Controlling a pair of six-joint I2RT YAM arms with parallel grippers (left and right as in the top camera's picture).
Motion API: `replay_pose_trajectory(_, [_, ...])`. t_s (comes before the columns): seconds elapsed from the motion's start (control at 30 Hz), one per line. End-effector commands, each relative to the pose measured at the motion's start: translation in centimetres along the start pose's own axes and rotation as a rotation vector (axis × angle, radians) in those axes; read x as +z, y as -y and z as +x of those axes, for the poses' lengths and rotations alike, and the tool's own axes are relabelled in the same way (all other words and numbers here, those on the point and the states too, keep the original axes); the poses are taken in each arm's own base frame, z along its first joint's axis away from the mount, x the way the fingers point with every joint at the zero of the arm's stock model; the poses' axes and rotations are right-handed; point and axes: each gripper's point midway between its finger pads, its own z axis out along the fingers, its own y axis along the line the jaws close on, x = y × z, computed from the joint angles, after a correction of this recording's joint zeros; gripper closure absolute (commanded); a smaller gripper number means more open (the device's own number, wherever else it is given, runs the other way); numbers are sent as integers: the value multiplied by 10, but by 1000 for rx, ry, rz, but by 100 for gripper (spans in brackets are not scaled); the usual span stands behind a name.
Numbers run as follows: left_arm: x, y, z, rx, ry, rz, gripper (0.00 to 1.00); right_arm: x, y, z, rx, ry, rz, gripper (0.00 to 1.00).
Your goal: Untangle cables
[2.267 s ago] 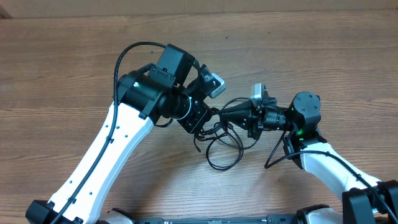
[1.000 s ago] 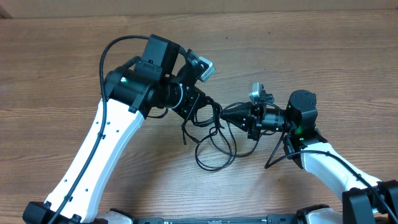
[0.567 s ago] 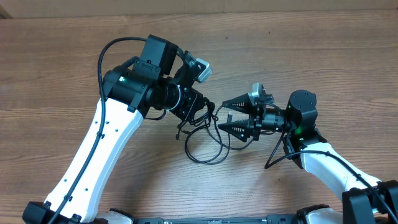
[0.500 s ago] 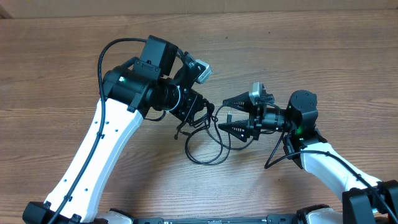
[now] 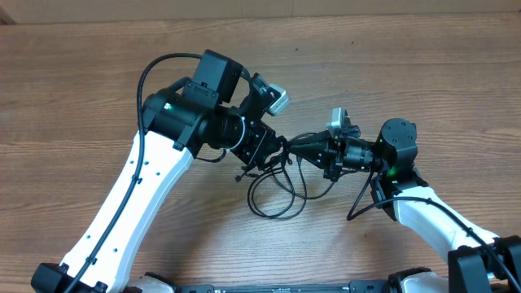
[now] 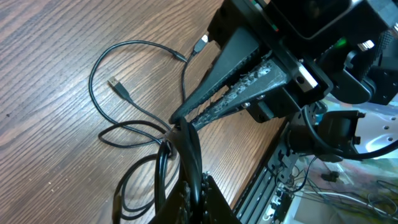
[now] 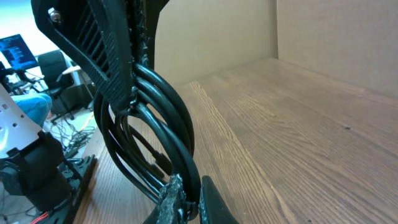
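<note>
The cables (image 5: 274, 195) are thin black cords, pinched between both grippers above the wooden table, with loops hanging clear of it. My left gripper (image 5: 275, 150) is shut on a bunch of strands (image 6: 166, 132); its fingers (image 6: 194, 183) rise from the bottom of the left wrist view. My right gripper (image 5: 291, 146) meets it tip to tip and is shut on several strands (image 7: 168, 118) right beside the left one, its own fingers low in the right wrist view (image 7: 191, 184). Two small plug ends (image 6: 116, 85) (image 6: 200, 42) hang loose above the table.
The wooden table (image 5: 407, 73) stretches round both arms. The right arm's own thick wire (image 5: 362, 199) loops beside its base. A black rail and loose wiring (image 6: 292, 180) run along the table's near edge.
The right gripper opened, then shut again on the cables close to the left gripper. The left arm shifted slightly right, and the hanging loops drew in beneath the two grippers.
</note>
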Motion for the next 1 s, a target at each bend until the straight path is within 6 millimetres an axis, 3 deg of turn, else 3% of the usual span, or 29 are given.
replay_pose_trajectory(0.0, [-7,4,-2,36,20,-7,96,2,0,-4,-18,3,-5,96])
replay_pose_trajectory(0.2, [-7,-6,-1,10,15,-61,96,2,0,-3,-7,-2,-3,96])
replay_pose_trajectory(0.23, [-7,-6,-1,10,15,-61,96,2,0,-3,-8,-1,-4,92])
replay_pose_trajectory(0.3, [-7,-6,-1,11,15,-61,96,2,0,-3,-9,-1,-4,52])
replay_pose_trajectory(0.4, [-6,-5,-1,12,14,-60,96,2,0,-4,-14,2,-3,23])
replay_pose_trajectory(0.67, [-6,11,-3,27,25,30,96,2,-1,-13,-72,28,-3,12])
replay_pose_trajectory(0.77, [-7,18,-4,43,30,72,95,2,0,-14,-105,31,0,12])
replay_pose_trajectory(0.83, [-7,21,-4,46,32,90,96,2,0,-14,-111,31,1,19])
replay_pose_trajectory(0.97, [-7,22,-4,46,33,98,96,2,0,-14,-110,31,0,62])
